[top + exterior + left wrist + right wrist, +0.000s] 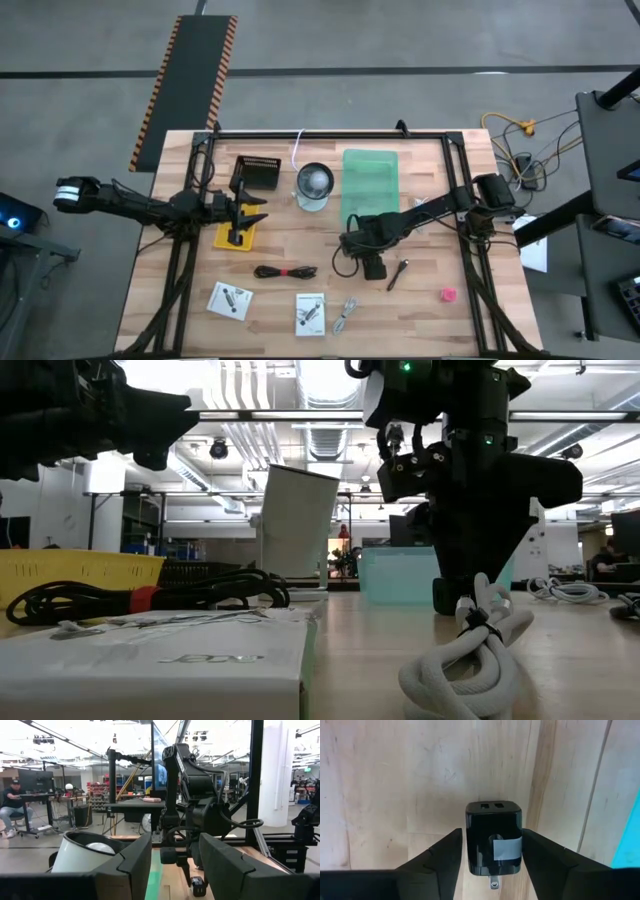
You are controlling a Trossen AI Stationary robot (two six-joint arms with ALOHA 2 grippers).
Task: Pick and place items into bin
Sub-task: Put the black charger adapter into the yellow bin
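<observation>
The right hand (492, 865) pinches the small black cube-shaped plug (493, 844) on the wooden bench (395, 780); next, I judge, lift it binward

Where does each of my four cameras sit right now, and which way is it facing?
High: above the table, looking straight down; both arms show.
Low: at tabletop height, looking level across to the room; right hand comes down behind a white cord.
Left wrist: looks past its own fingers across the table at the right arm.
Right wrist: looks down at the wood; its fingers flank a black charger cube.
Shared: the cube also shows in the left wrist view.
</observation>
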